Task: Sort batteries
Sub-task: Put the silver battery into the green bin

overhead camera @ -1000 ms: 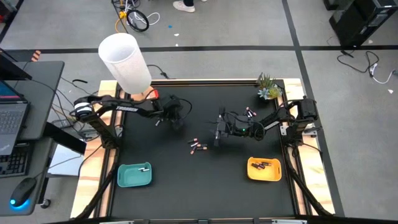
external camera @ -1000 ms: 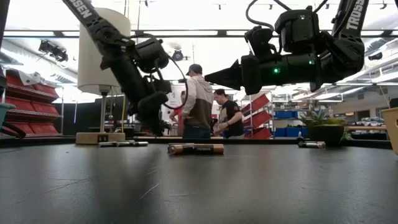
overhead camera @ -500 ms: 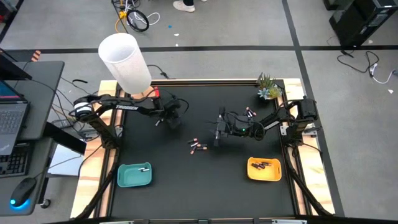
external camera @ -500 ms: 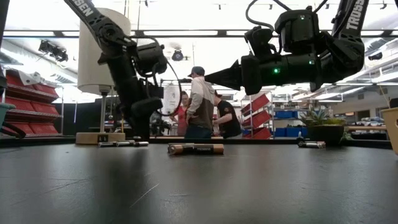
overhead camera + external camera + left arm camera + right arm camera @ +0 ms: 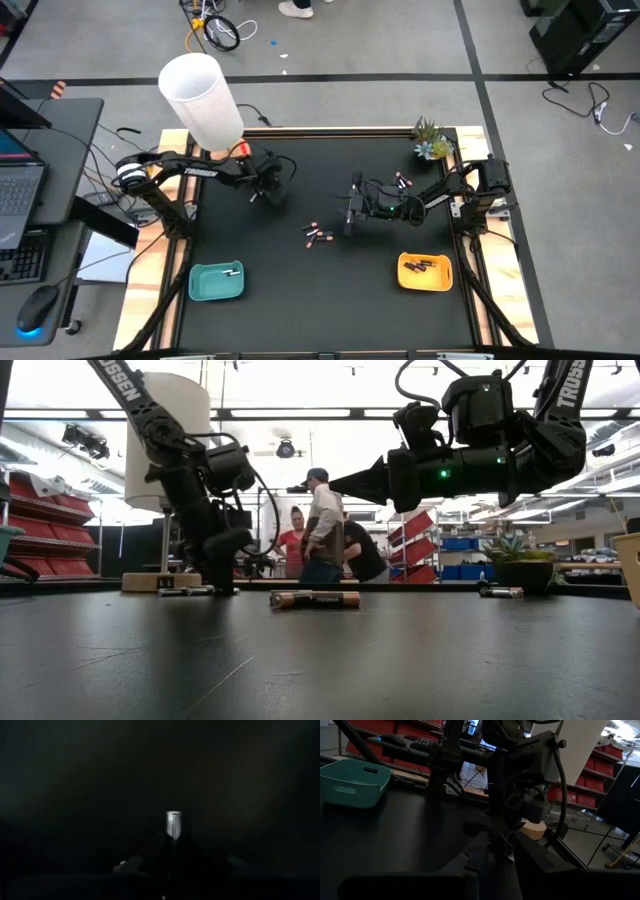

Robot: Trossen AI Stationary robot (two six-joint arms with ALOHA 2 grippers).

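My left gripper (image 5: 263, 190) is low at the table's far left (image 5: 220, 575), right by pale silvery batteries (image 5: 253, 196) lying there (image 5: 190, 591). One pale battery (image 5: 173, 824) shows just ahead in the left wrist view. Dark batteries with pink ends (image 5: 318, 236) lie mid-table (image 5: 314, 599). More dark batteries (image 5: 401, 182) lie far right. My right gripper (image 5: 347, 216) hovers open above mid-table (image 5: 335, 484), level and pointing left (image 5: 501, 840). The teal tray (image 5: 205, 285) holds a pale battery. The orange tray (image 5: 440, 280) holds dark ones.
A white lamp (image 5: 200, 100) stands at the far left corner and a small plant (image 5: 432, 140) at the far right corner. People (image 5: 320, 530) stand in the room beyond the table. The near middle of the black table top (image 5: 320, 300) is bare.
My left gripper has moved toward the table's left edge and down, until it stands at the table top by the pale batteries. The right arm has kept still.
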